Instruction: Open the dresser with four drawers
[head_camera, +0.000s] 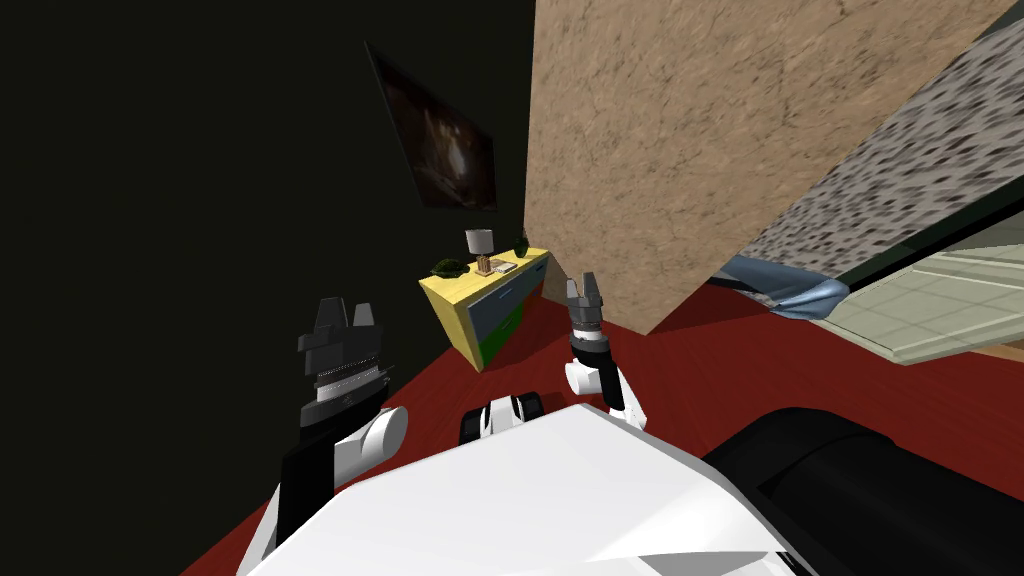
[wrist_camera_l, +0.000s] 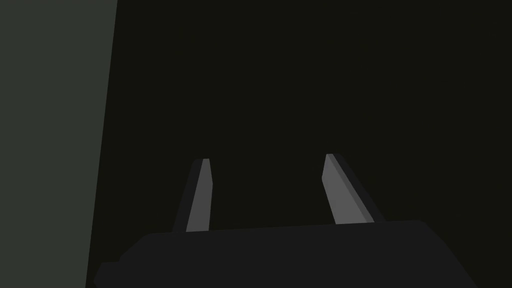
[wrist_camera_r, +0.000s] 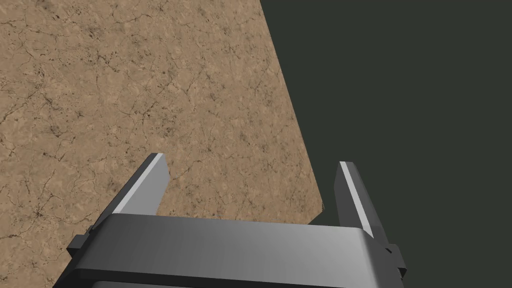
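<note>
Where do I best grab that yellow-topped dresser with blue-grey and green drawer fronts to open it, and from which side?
Take a drawer front of the yellow-topped dresser, coming from the red floor side: the blue-grey and green drawer fronts face that way and its back is at the dark wall. Handles are too small to tell, so likely a handle or front edge once closer.

Yellow dresser with blue and green front, red floor.
</note>
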